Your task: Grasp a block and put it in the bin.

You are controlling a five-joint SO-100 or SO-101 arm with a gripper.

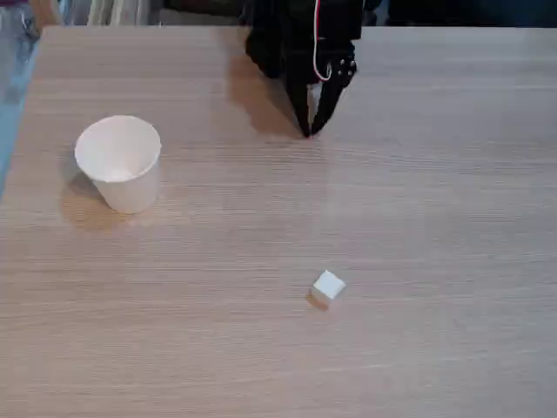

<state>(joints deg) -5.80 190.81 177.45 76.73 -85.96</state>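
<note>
1. The block (328,287), a tiny white cube with a tan shadow beside it, lies on the worktop (418,192) in the lower middle of the fixed view, turned corner-on to the camera, with nothing touching it.
2. The bin (119,163), a plain white paper cup, stands upright at the left of the view, its wide round rim facing up, well apart from the block.
3. The tool (307,131) hangs from the black arm (296,43) at the top centre, pointing down with its tips at or just above the worktop; the two fingers meet at their tips, pressed together on nothing.
4. The tool is well apart from the block, which lies below it in the view, and from the bin at its left.
</note>
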